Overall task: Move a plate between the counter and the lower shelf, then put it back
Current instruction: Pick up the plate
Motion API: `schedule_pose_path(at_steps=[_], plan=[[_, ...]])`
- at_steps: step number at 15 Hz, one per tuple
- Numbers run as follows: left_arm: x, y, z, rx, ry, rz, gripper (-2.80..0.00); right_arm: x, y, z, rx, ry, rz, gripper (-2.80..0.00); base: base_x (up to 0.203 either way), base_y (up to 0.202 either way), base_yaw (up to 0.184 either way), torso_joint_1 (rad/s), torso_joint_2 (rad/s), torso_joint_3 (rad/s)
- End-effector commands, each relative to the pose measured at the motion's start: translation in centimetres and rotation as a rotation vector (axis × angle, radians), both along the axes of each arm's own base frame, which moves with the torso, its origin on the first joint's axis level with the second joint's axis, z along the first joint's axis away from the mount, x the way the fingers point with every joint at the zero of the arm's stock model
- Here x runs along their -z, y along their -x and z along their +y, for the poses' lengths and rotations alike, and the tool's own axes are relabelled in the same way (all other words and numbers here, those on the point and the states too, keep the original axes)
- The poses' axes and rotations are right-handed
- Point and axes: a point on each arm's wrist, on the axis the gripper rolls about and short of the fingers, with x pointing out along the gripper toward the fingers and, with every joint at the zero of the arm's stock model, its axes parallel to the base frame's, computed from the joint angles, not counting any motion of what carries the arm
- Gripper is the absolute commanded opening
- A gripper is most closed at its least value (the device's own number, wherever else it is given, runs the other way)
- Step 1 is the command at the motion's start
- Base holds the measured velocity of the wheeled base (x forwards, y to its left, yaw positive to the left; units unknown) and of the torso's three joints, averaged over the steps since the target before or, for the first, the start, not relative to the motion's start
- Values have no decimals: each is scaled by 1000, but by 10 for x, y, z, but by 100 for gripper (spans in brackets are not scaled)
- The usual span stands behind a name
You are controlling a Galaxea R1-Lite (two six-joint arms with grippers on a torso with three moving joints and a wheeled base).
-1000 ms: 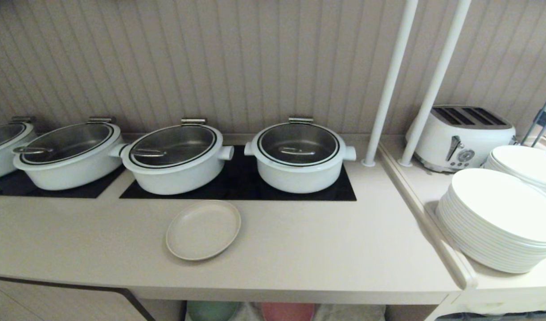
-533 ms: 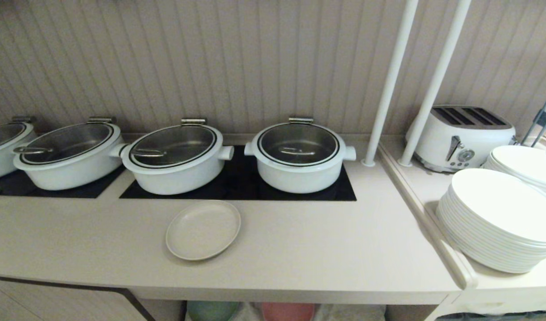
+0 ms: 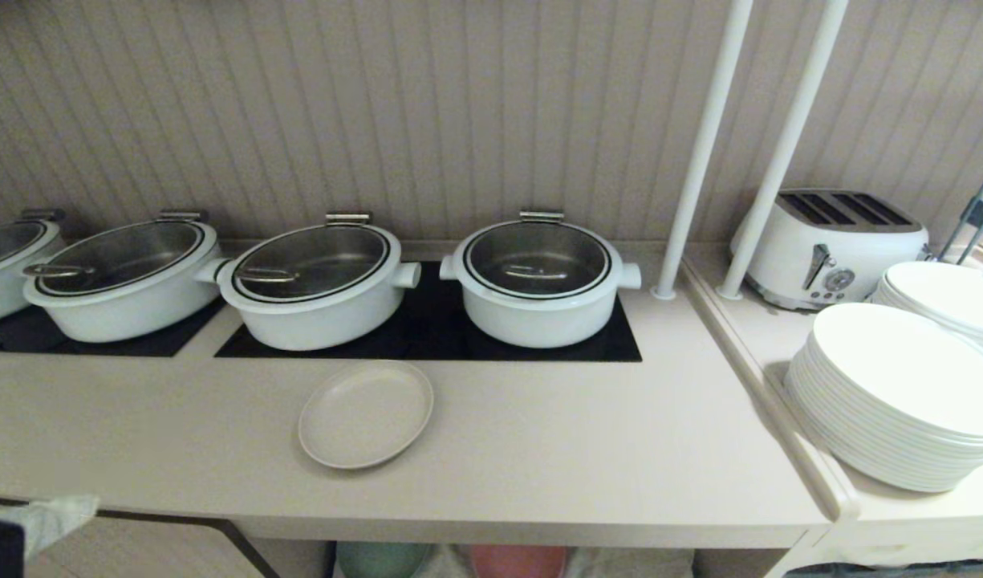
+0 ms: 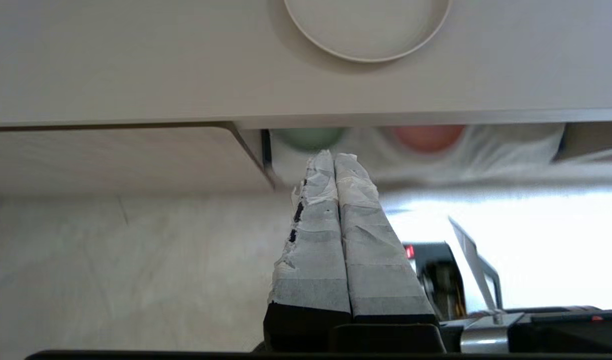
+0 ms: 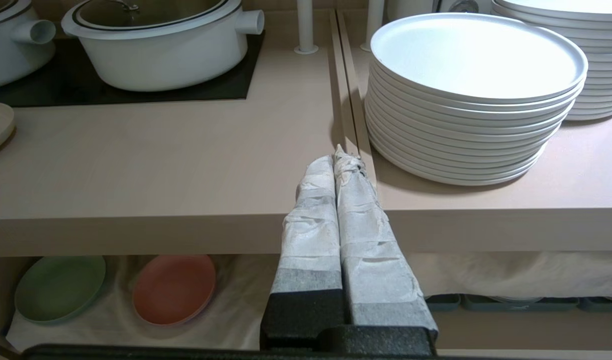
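The plate lies on the counter at two o'clock from the nearer left gripper, whose fingers are pressed together, empty.

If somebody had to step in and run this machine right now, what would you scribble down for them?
Left gripper: shut, holding nothing, in front of the counter's edge, just entering the head view at bottom left.
Right gripper: shut, empty, parked in front of the counter near the stack of white dinner plates.
The cream plate lies flat on the counter, in front of the pots.
The lower shelf holds a green plate and a pink plate on white cloth.
Done: nothing visible yet.
Left: grasp the plate, set it on the lower shelf, then return it.
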Motion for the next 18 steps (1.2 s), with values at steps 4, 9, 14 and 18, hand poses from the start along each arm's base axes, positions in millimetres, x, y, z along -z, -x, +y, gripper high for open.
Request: schedule_pose_path(at_steps=[4, 9, 14, 18], plan=[[3, -85, -4, 58, 11, 247, -280, 0, 0, 0, 0, -1, 1, -280, 0, 0, 0, 0, 0, 0], [17, -120, -6, 58, 17, 311, -280, 0, 0, 0, 0, -1, 1, -280, 0, 0, 0, 0, 0, 0], [21, -169, -5, -38, 36, 359, -280, 0, 0, 0, 0, -1, 1, -280, 0, 0, 0, 0, 0, 0], [37, -204, -5, -60, 8, 444, -280, 0, 0, 0, 0, -1, 1, -280, 0, 0, 0, 0, 0, 0]])
